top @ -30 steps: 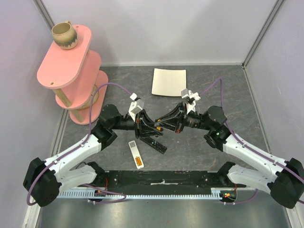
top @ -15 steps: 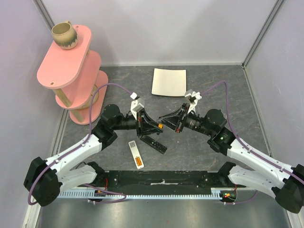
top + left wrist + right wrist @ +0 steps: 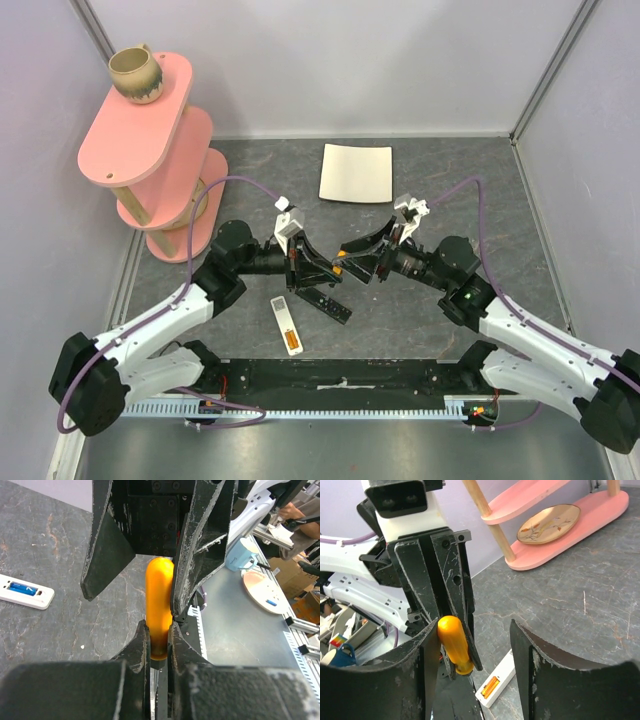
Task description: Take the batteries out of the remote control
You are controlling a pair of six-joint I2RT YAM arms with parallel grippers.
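The white remote control (image 3: 285,322) lies on the grey table near the front, and orange batteries (image 3: 292,343) show in its bay. It also appears in the right wrist view (image 3: 501,676) with its batteries (image 3: 489,686), and at the left edge of the left wrist view (image 3: 24,591). Above the table my left gripper (image 3: 325,268) is shut on an orange-handled tool (image 3: 159,607). My right gripper (image 3: 474,630) faces it, open. One of its fingers (image 3: 427,645) rests against the tool's handle (image 3: 453,642), and the other stands well clear.
A flat black bar (image 3: 326,303) lies just right of the remote, under the grippers. A white mat (image 3: 355,172) sits at the back. A pink tiered shelf (image 3: 150,150) at the left carries a mug (image 3: 135,75) and a plate (image 3: 549,524).
My right gripper has opened off the orange tool and drawn back slightly to the right. The left gripper has closed tighter on it. The remote has not moved.
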